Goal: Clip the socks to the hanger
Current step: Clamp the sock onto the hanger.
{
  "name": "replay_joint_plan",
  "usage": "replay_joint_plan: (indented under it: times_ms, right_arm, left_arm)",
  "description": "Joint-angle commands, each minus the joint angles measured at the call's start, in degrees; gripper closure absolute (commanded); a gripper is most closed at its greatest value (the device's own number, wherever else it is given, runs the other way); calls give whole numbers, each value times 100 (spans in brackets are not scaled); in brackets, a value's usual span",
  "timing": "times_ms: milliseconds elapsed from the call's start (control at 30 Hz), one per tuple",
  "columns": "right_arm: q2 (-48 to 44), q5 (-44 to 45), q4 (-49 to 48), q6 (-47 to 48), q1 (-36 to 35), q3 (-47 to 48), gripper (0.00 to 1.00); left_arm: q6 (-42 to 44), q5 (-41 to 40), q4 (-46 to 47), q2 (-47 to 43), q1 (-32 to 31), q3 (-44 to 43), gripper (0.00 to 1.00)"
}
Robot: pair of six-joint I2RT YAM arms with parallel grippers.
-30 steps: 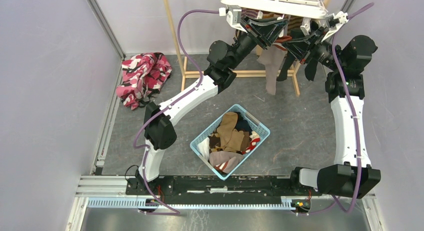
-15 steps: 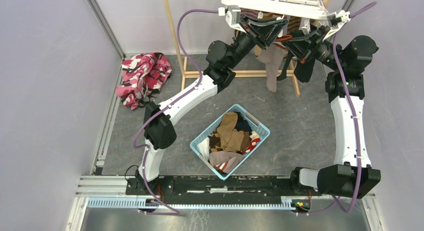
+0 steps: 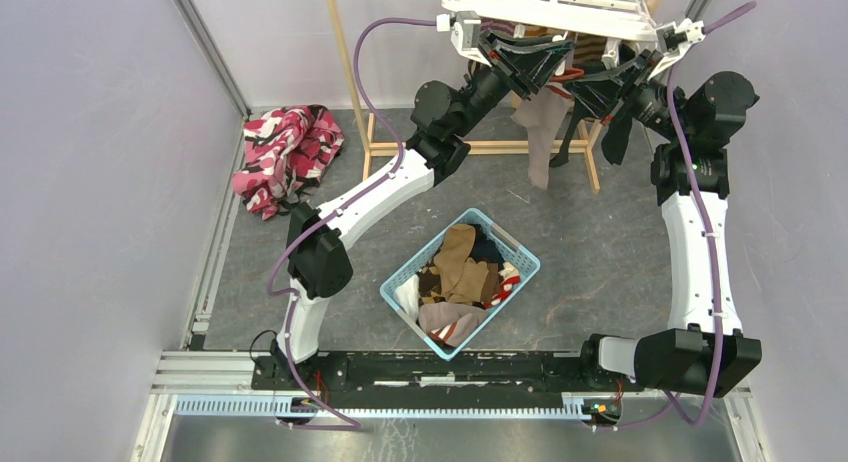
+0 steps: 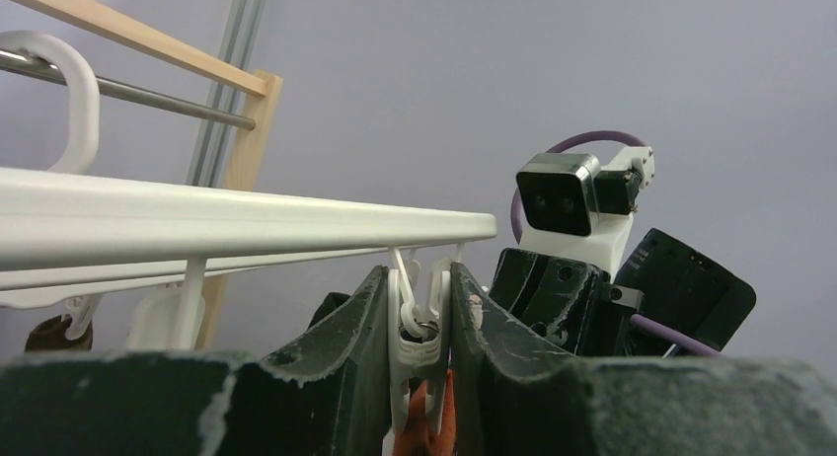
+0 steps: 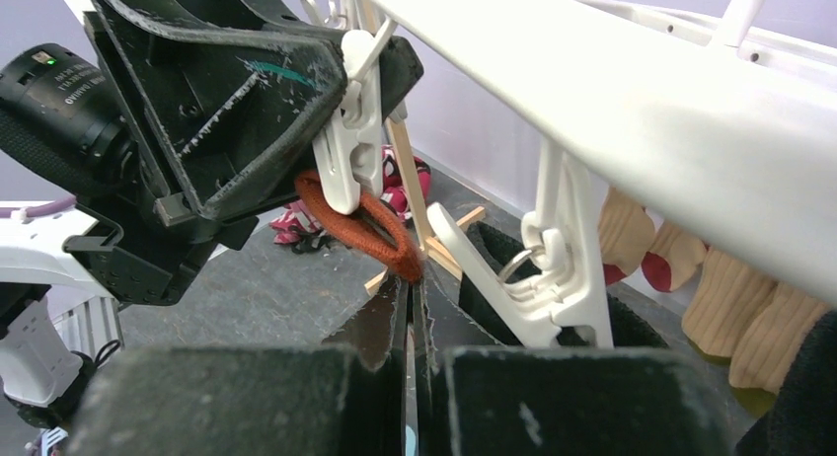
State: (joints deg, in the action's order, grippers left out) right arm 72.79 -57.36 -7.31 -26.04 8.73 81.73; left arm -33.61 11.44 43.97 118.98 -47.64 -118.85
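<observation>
Top view: hanger (image 3: 555, 10) sits at 12–1 o'clock against the far wall, above the wooden stand (image 3: 345, 72). Both wrists crowd under its near edge, and the right arm is near the right wall at 3 o'clock. Grey floor shows between the stand and the basket (image 3: 398, 280). Patterned cloth (image 3: 285, 157) is at 10 o'clock by the left wall.

Left gripper (image 4: 419, 313) is clamped on one clip (image 4: 415, 342), squeezing it. The rust-cuffed sock (image 5: 360, 219) has its cuff at that clip's lower end. Right gripper (image 5: 410, 298) is fully closed, pinching the cuff's low end at 6 o'clock of the clip. The cuff is ribbed, looped and orange-brown.

Count: one hanger, one basket heaped with mixed socks (image 3: 460, 267). Right wrist view shows two clips, the squeezed one and a free clip (image 5: 548, 278) at its 4 o'clock. Tan socks (image 5: 627, 234) hang at 3–4 o'clock; can't tell how many.
</observation>
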Motion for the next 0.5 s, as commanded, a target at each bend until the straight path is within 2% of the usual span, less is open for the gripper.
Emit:
replay_joint_plan:
  times_ms: [0, 467]
  right_arm:
    - [-147, -141, -554, -392, -12, 41, 100]
    - [-152, -223, -948, -758, -12, -35, 100]
  left_arm:
    - [-86, 211, 328, -237, 16, 25, 98]
    - [-28, 383, 471, -182, 26, 19, 97]
